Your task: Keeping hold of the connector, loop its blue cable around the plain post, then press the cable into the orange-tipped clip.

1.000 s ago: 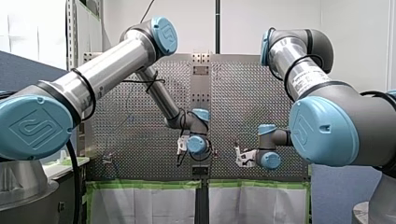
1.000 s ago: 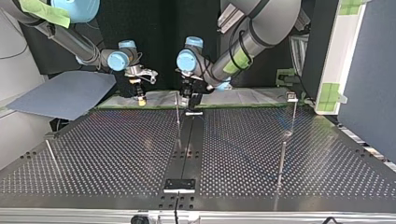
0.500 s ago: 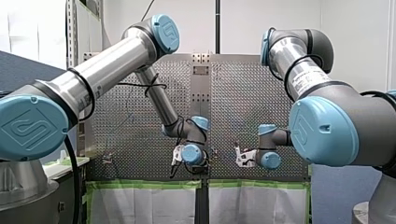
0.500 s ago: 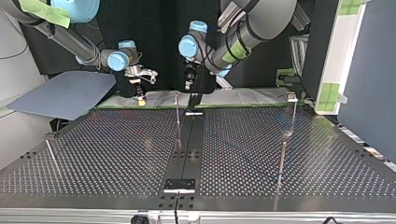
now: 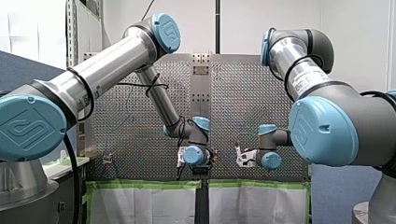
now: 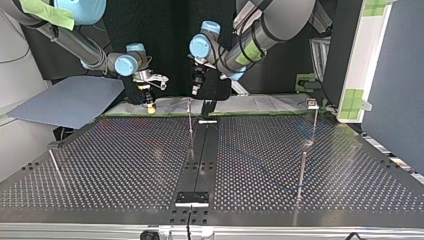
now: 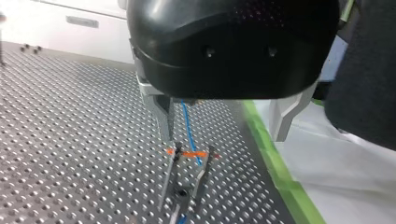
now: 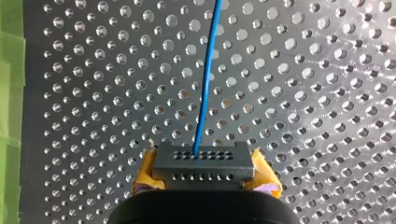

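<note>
Two arms work over one perforated table (image 6: 125, 165), each with one gripper. At the top view's left, near the table's far edge, my right gripper (image 6: 150, 105) points down. In its wrist view its two yellow pads (image 8: 148, 164) are closed on the one connector (image 8: 203, 161), a dark grey block with rows of small holes, with one pad at each end. One blue cable (image 8: 205, 79) leaves the connector's face and runs away from the gripper over the table.

Further right, by the middle of the far edge, hangs my left gripper (image 6: 196, 90). Its wrist view shows its two fingers (image 7: 164, 112) spread wide with nothing gripped. The cable drops between them, close beside the metal one; I cannot tell whether it touches. Below stands one clip (image 7: 187, 153) with two prongs, orange at the tips, near the green tape (image 7: 275, 172) along the table's edge. The cable crosses the orange tips between the prongs. Toward the table's right edge stands a thin rod (image 6: 301, 170).
</note>
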`<state>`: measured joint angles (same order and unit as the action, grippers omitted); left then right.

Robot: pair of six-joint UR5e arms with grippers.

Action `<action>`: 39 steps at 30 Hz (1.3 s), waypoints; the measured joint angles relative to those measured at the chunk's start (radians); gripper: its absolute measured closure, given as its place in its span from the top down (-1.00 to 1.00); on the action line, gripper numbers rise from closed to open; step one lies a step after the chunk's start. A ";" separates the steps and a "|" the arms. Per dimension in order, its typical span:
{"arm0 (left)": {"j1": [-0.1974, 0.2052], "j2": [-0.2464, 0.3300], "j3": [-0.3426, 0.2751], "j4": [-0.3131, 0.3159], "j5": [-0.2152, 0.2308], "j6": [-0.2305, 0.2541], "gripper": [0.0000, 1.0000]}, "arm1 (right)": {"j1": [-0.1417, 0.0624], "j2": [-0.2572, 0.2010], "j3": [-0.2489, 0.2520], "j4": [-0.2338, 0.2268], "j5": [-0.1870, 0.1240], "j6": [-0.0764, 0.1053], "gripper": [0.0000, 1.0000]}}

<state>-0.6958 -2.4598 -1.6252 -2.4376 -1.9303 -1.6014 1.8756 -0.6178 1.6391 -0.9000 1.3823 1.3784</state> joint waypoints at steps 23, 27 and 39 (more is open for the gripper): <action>-0.001 0.000 0.000 0.022 0.002 -0.014 1.00 | -0.001 0.001 0.000 0.000 -0.012 0.002 -1.00; -0.001 0.000 0.000 0.021 0.002 -0.015 1.00 | 0.000 0.001 0.000 0.005 -0.012 0.001 -1.00; -0.001 0.000 0.000 0.020 0.001 -0.021 1.00 | 0.001 0.001 0.000 0.005 -0.012 0.001 -1.00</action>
<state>-0.6970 -2.4598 -1.6252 -2.4177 -1.9290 -1.6222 1.8765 -0.6164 1.6390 -0.8946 1.3700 1.3798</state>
